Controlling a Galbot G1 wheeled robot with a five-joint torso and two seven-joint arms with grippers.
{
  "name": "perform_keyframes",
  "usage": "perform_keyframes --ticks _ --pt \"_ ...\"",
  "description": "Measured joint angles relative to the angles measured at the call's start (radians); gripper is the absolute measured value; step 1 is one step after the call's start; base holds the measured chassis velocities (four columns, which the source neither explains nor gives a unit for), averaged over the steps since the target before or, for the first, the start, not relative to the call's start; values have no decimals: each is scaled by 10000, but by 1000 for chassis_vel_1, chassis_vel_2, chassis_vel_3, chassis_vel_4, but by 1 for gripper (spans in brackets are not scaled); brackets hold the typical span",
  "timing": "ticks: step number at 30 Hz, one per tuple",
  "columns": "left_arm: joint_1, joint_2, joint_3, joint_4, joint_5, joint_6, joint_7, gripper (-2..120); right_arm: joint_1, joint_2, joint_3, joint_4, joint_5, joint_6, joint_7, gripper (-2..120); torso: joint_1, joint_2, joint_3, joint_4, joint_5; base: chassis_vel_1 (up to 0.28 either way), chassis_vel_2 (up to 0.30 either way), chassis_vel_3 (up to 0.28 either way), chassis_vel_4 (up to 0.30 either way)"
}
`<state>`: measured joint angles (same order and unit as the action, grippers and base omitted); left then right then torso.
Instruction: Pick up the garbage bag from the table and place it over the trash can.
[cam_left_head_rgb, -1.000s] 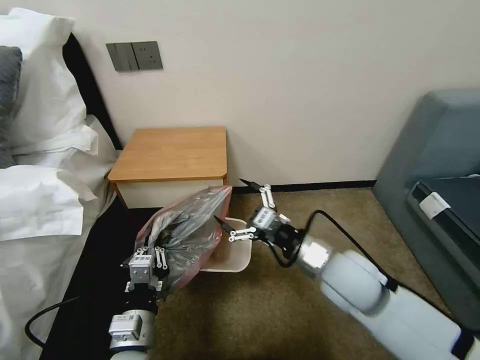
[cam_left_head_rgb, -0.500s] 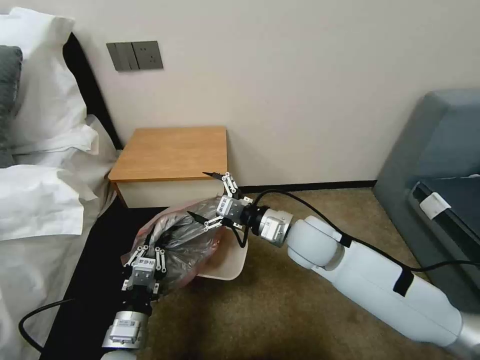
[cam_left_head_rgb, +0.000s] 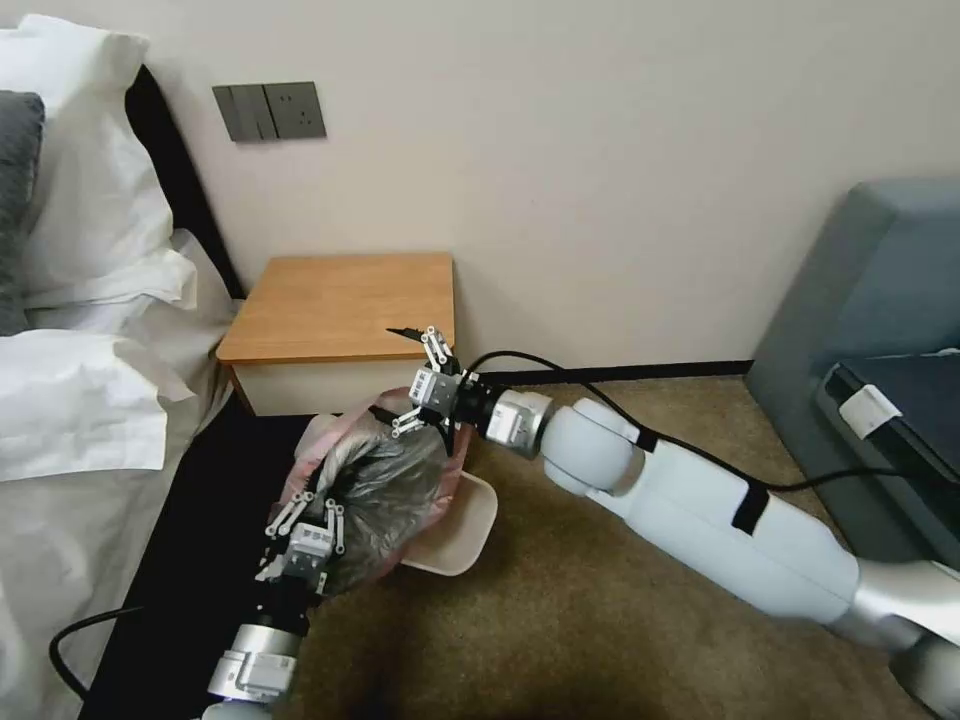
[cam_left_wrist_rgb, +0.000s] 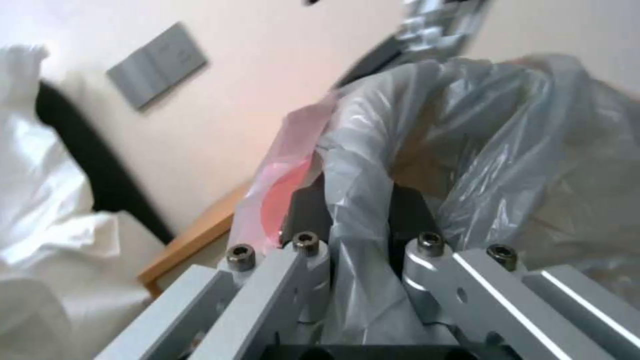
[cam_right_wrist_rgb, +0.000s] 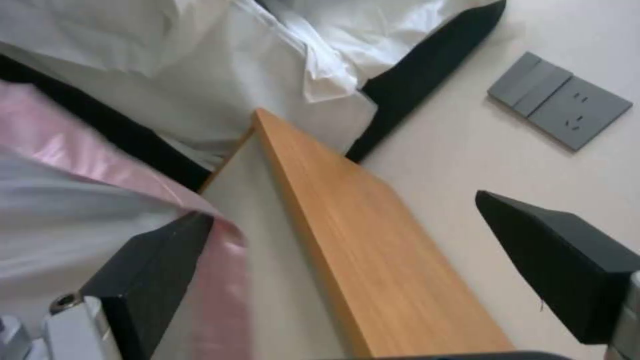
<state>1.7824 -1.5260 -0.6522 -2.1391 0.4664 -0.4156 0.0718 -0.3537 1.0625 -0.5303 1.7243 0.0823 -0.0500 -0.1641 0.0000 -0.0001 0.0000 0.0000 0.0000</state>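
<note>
Left end effector (cam_left_head_rgb: 305, 512), low at the near side of the trash can: fingers clamped on a gathered fold of the garbage bag (cam_left_head_rgb: 385, 480). In the left wrist view the grey film (cam_left_wrist_rgb: 373, 200) runs pinched between the two dark pads (cam_left_wrist_rgb: 308, 210), with the pinkish-red rim (cam_left_wrist_rgb: 287, 170) just beside them.

Right end effector (cam_left_head_rgb: 412, 378), reaching in from the far side of the bag, in front of the nightstand: fingers spread wide. In the right wrist view one dark pad (cam_right_wrist_rgb: 157, 265) lies against the pink rim band (cam_right_wrist_rgb: 220, 285), the other (cam_right_wrist_rgb: 557, 260) stands well apart from it, so nothing is gripped yet.

The bag hangs bunched over the near-left part of the cream-white trash can (cam_left_head_rgb: 470, 530), whose rim on the robot's right side is uncovered; the can stands on the carpet just in front of the wooden surface (cam_left_head_rgb: 345, 305), and the bag is off that surface.

Handling (a judgement): the film looks very light, limp and slippery, crumpling instead of holding a shape, and likely to tear if dragged hard over the rolled rim. The best hold is probably the pink rim band itself, at a point opposite the left grasp, so the mouth can be stretched open across the can.
</note>
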Motion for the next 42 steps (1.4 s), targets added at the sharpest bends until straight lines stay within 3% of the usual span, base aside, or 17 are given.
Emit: perform_keyframes --ticks 10,13,18,21,22,26,32,36,42 --pt "127 -73 209 68 491 -331 -157 9 791 495 -610 -973 39 -8 174 100 1 0 1 2 1 0 0 0 0" --pt "61 -75 196 153 118 -122 -348 9 563 428 -192 -613 60 -19 283 100 0 0 0 2 0 0 0 0 0" --pt "-56 -139 333 206 -1023 843 -918 9 -438 -87 838 1011 703 -424 849 100 0 0 0 0 0 0 0 0 0" --pt "-100 -164 682 -8 -2223 1885 -1376 9 -1521 -378 1563 2419 2147 -1185 1581 100 0 0 -1 -1 1 0 0 0 0" --pt "-100 -164 682 -8 -2223 1885 -1376 9 -1521 -378 1563 2419 2147 -1185 1581 100 0 0 -1 -1 1 0 0 0 0" --pt "-117 -161 1021 -537 -4012 3100 -1804 9 -3298 -730 2351 4297 5148 -2473 3241 100 0 1 -2 -2 2 0 0 0 0" --pt "-289 -235 928 -629 -4576 3332 -1996 9 -5472 -964 2675 5696 7211 -3215 4908 100 0 0 -3 -3 3 0 0 0 0" --pt "-351 -317 898 -630 -4760 3332 -2027 9 -6808 -651 3092 6286 8990 -3740 6080 100 0 1 -2 0 0 0 0 0 0" --pt "-341 -336 898 -669 -4763 3217 -2027 9 -7900 263 3157 6194 9141 -3839 6279 100 0 1 -2 0 -1 0 0 0 0"
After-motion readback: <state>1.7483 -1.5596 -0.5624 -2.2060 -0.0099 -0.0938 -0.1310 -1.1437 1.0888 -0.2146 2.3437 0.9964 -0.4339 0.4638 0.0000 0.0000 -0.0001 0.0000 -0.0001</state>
